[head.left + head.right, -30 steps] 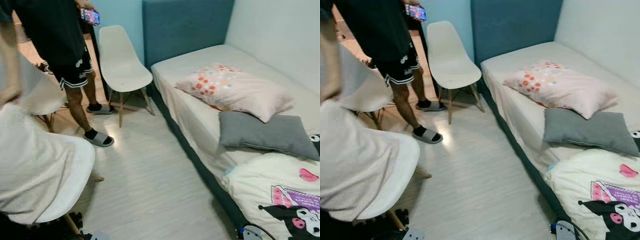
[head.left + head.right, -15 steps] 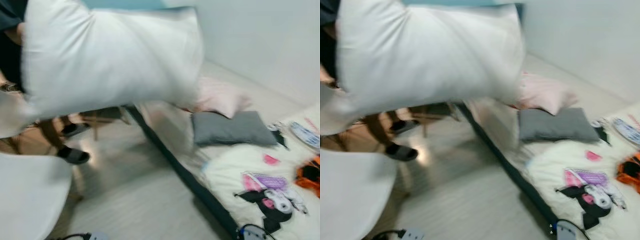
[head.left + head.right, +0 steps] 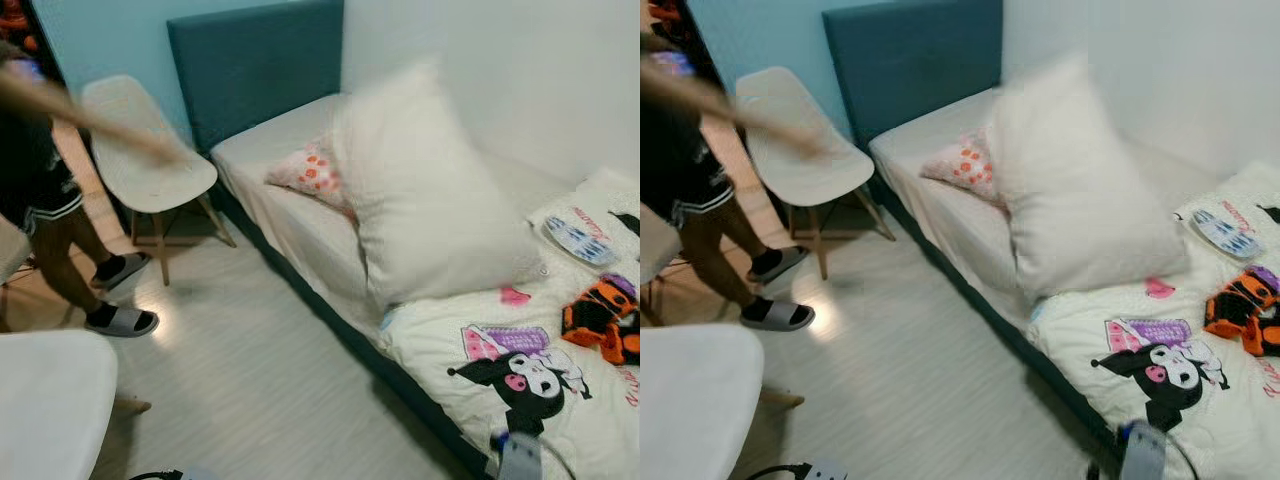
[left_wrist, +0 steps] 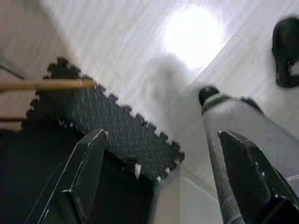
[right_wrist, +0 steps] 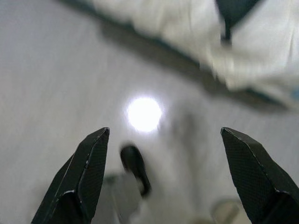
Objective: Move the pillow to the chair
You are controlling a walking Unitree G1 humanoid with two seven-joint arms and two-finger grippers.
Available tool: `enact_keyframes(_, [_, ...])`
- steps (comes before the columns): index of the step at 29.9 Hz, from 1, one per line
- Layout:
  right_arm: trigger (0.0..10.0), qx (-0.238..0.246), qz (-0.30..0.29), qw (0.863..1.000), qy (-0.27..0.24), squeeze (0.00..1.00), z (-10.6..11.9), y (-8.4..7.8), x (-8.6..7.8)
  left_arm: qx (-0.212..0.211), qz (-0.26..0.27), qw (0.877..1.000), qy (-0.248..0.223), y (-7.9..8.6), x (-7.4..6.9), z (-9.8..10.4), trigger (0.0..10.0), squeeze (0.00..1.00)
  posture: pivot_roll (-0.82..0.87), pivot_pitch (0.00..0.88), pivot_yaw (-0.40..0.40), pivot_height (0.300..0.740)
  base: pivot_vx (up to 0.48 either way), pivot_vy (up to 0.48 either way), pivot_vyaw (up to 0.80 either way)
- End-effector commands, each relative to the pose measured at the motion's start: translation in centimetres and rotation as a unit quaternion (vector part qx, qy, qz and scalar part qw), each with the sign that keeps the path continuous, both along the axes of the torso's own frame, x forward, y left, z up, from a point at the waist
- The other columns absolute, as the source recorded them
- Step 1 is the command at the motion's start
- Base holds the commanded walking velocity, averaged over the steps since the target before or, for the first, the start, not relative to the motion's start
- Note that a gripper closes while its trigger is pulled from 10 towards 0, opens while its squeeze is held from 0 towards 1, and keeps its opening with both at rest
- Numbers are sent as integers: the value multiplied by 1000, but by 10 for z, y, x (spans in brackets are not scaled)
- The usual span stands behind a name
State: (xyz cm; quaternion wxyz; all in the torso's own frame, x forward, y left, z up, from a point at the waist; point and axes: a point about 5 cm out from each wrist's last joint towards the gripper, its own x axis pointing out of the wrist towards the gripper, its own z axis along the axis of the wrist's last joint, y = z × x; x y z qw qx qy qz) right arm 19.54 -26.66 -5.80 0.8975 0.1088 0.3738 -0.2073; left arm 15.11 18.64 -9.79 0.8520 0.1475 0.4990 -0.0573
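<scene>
A large white pillow [image 3: 430, 200], blurred, stands tilted on the bed [image 3: 290, 215] and covers part of a pink dotted pillow [image 3: 308, 170]. One white chair [image 3: 145, 165] stands by the bed's head end; the seat of another white chair [image 3: 45, 400] is close at the lower left. My left gripper [image 4: 162, 133] hangs open over the floor and a black foam mat [image 4: 117, 130]. In the right wrist view, my right gripper [image 5: 165, 130] is open above the pale floor beside the bed's edge. Neither holds anything.
A person in black shorts and slippers [image 3: 45, 220] stands at the left, one blurred arm [image 3: 90, 115] stretched across the far chair. A cartoon-print blanket [image 3: 520, 380] and an orange toy [image 3: 600, 315] lie on the bed. A teal headboard [image 3: 255, 65] stands behind.
The white pillow left the near chair, swung up through the air and now stands on the bed, hiding the grey cushion. The camera has turned toward the bed.
</scene>
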Motion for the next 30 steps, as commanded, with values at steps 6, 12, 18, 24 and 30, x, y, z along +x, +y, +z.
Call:
enact_keyframes(6, [10000,66,-26,990,-119,0,24,2,36,0,-3,1000,8,2,-4,-2,10000,0,-12,67,18,720,348,0,0])
enact_keyframes(12, [10000,91,-23,980,-177,0,39,1,54,-1,-5,1000,8,0,-4,-2,10000,0,-4,67,15,720,348,0,0])
enact_keyframes(18, [10000,140,-67,957,-246,0,54,-7,66,-2,-7,1000,8,0,-4,-2,10000,0,-9,69,18,720,347,0,0])
enact_keyframes(24, [10000,154,-128,941,-272,0,66,-28,69,-2,-9,1000,10,1,-5,-2,10000,0,-10,71,19,720,347,0,-465])
enact_keyframes(30, [10000,149,-182,927,-292,0,70,-51,59,-4,-11,1000,11,0,-6,-2,10000,0,-9,71,18,720,347,0,-683])
